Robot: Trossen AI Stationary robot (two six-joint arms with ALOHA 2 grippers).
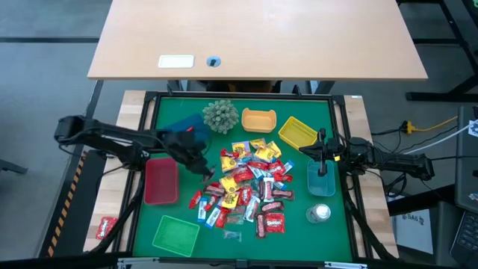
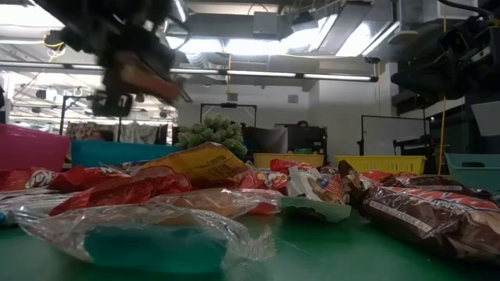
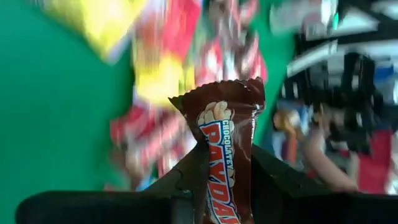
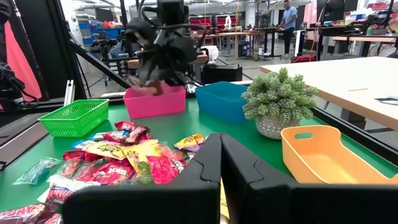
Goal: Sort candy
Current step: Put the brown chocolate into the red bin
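The candy (image 1: 250, 187) lies in a heap of red, yellow, blue-white and brown wrapped sweets in the middle of the green mat. My left gripper (image 1: 206, 172) hangs over the heap's left edge, shut on a brown candy bar (image 3: 227, 124). The low view shows the left gripper (image 2: 133, 74) raised above the heap. The right wrist view shows the left gripper (image 4: 158, 62) in front of the pink tray (image 4: 155, 99). My right gripper (image 1: 321, 146) waits shut at the mat's right side, above the light blue tray (image 1: 322, 179), its fingers (image 4: 205, 155) closed on nothing. My left gripper pinches the brown bar between its two fingers (image 3: 193, 171), which reach it slanting down from the table's left. The bar lies along the fingers, and its crimped end (image 3: 217, 90) sticks out past the fingertips. It is lifted clear of the heap.
Trays ring the heap: pink-red (image 1: 160, 181) at left, green (image 1: 175, 234) near left, blue (image 1: 179, 128) under my left arm, orange (image 1: 258, 119) and yellow (image 1: 297, 132) at the far side. A spiky plant ball (image 1: 220, 116) stands at the far edge. One sweet (image 1: 106, 226) lies off the mat.
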